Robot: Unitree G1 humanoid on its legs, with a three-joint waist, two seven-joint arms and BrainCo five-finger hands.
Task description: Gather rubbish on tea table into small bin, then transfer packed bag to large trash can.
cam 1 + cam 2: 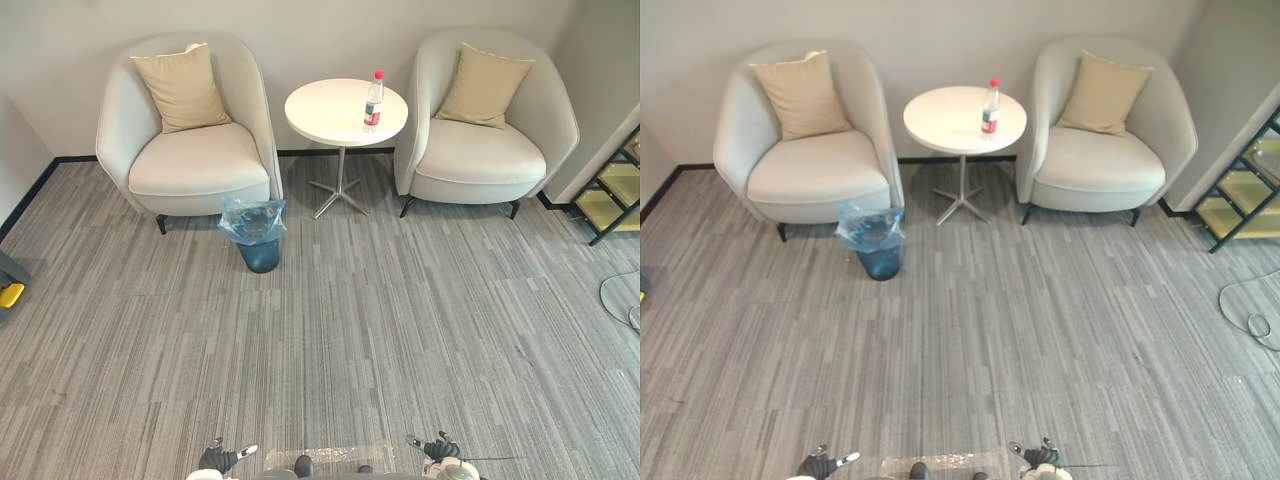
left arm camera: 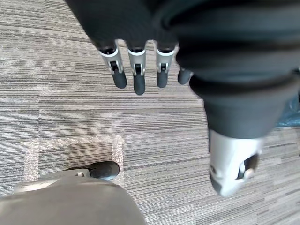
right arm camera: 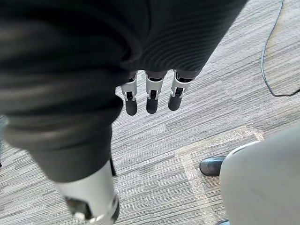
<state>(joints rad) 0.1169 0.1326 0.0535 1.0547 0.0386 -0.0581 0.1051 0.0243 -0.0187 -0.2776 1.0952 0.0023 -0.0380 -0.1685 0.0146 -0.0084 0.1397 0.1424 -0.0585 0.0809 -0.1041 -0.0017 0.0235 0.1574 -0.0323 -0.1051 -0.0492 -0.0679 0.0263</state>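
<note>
Left hand [image 2: 139, 77]: fingers straight, holding nothing, above the carpet [image 1: 350, 330]
Right hand [image 3: 152, 96]: fingers straight, holding nothing, above the carpet
Bottle [image 1: 373, 100]: upright on the round white bench [image 1: 325, 110], near its 3 o'clock edge
Bench: between two armchairs
Small bin [image 1: 260, 252]: on the carpet at 7 o'clock of the bench, lined with a blue bag [image 1: 250, 215]

Left hand [image 2: 138, 77] and right hand [image 3: 151, 98]: silver fingers [image 2: 115, 65], dark-tipped, black ribbed covers; beneath the fingers, carpet [image 1: 400, 320] streaked grey; far beyond them, cream armchairs [image 1: 200, 165], tan cushions [image 1: 183, 87], white tea table [image 1: 330, 118], red-capped, red-labelled bottle [image 1: 373, 101], dark blue bin [image 1: 260, 257], pale blue bag [image 1: 252, 218].
</note>
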